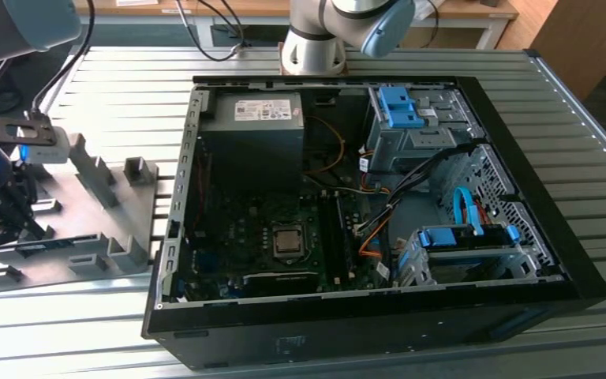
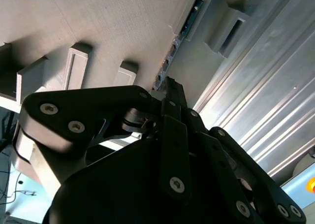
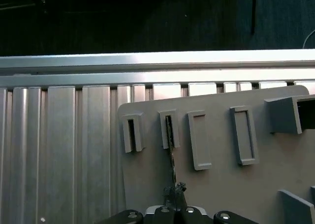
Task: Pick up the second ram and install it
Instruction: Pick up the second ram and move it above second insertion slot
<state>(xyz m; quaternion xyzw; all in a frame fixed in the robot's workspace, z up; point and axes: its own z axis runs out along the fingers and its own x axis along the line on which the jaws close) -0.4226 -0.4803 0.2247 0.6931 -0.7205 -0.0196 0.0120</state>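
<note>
Black linkages of the gripper are seen closest to the lens in the second wrist view, folded inward so that the jaws are drawn almost together. The upper edge of the second ram is taken between them, and the stick appears to be pinched across its flat faces, with no gap seen on either side. In the first wrist view the same grip is shown from another angle. There the second ram is seen edge-on as a thin dark line running from the gripper to a raised slot block. As far as can be judged it is not yet lifted, since its far end is seated in that block.

The stick is held standing on its long edge by the grey slotted tray. This is judged to be the purpose of the tray's form: the top edge is offered clear of the surface, where it can be closed on from both sides. Other slot blocks are ranged beside it.

The tray is laid on the ribbed metal tabletop, just beside the open computer case, at the exterior view's left. The case is laid on its side with the panel removed, so that the motherboard is turned upward, presumably to be approached from the same direction as the tray.
</note>
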